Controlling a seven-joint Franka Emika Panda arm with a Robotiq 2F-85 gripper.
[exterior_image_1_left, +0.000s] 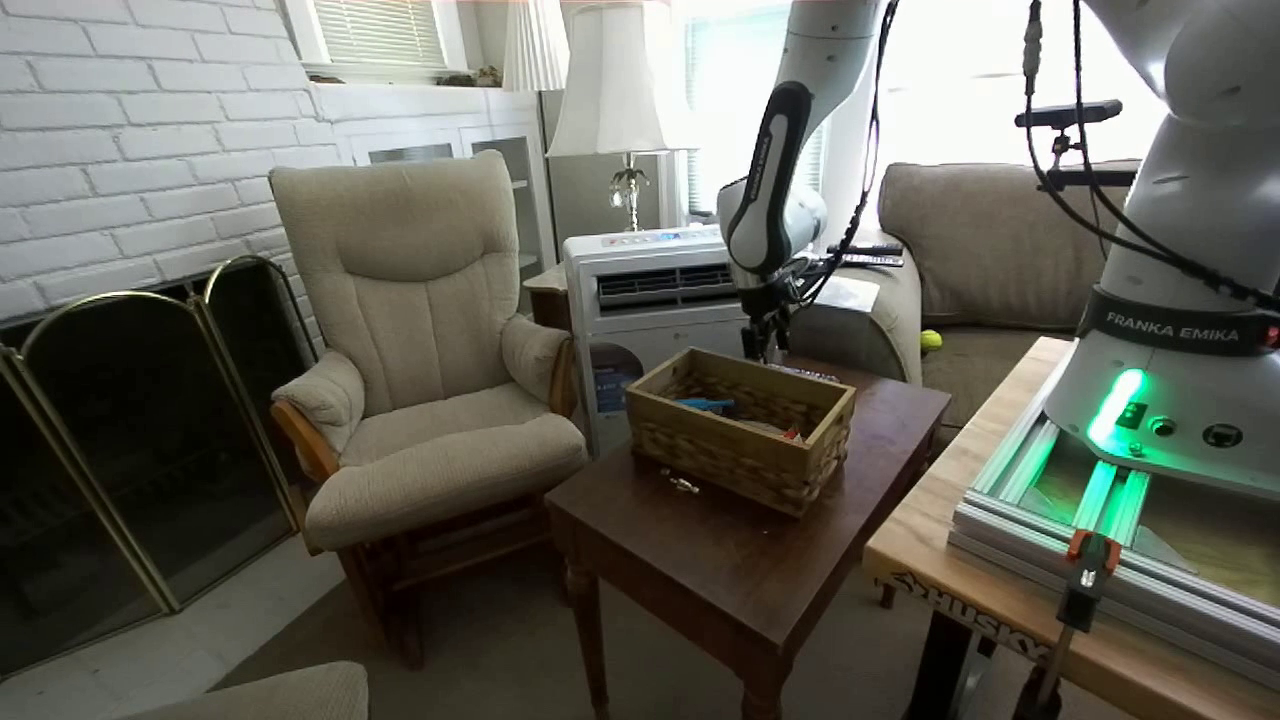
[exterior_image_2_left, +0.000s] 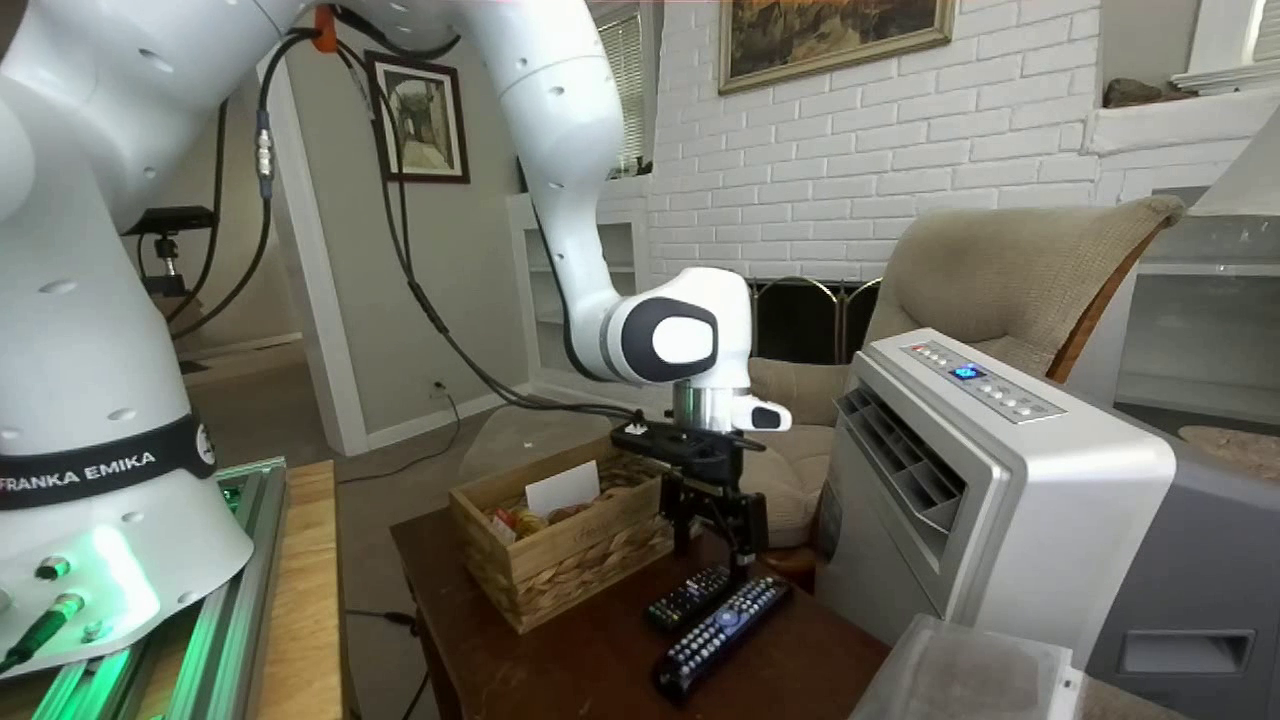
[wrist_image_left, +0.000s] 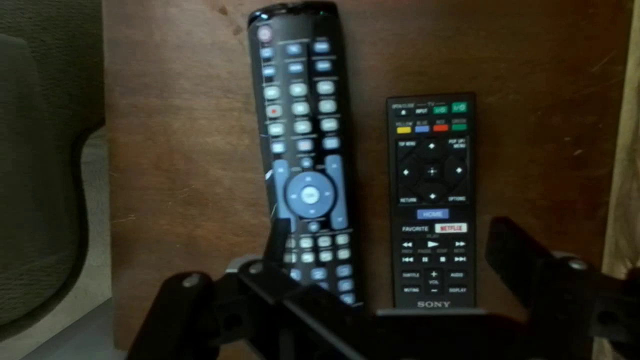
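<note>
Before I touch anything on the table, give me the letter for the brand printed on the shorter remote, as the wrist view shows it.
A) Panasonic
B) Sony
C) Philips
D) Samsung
B: in the wrist view, SONY is printed near the bottom end of the shorter remote, which lies on the brown table beside the longer remote.

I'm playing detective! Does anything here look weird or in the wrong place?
Maybe two things. A yellow ball sits on the sofa, a seat for people. A pale bit, too small to name, lies loose on the table beside the basket. The big remote and small remote look fine where they show; I see no spill.
</note>
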